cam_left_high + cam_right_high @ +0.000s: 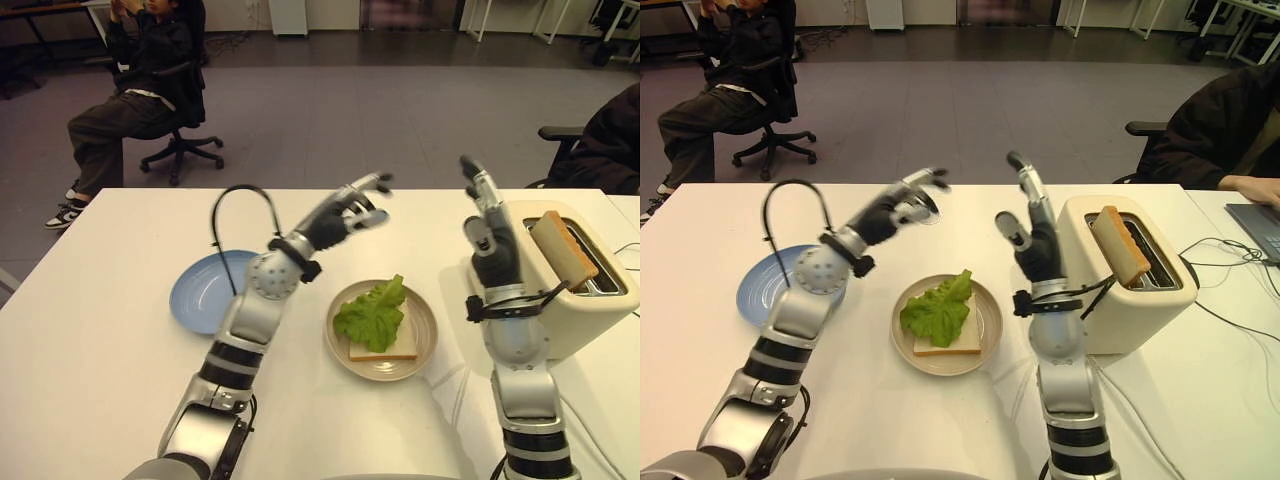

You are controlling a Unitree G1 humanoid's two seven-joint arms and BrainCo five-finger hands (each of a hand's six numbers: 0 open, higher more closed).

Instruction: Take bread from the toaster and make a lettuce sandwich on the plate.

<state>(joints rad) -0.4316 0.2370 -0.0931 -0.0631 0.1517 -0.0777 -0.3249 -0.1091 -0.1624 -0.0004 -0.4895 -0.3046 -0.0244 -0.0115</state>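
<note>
Plate (422,345) holds lettuce (372,315) on 1 bread slice (396,350), toaster (590,320) holds 1 toast (563,250); left hand (350,212) and right hand (488,225) open-fingered, empty.

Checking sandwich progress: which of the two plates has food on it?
The beige plate in the middle: it holds a bread slice topped with lettuce. The blue plate to its left carries no food.

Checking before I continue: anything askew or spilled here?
Only the browned toast slice leans slanted out of the cream toaster. The green lettuce leaf sits neatly on the white bread slice on the beige plate; nothing spilled.
</note>
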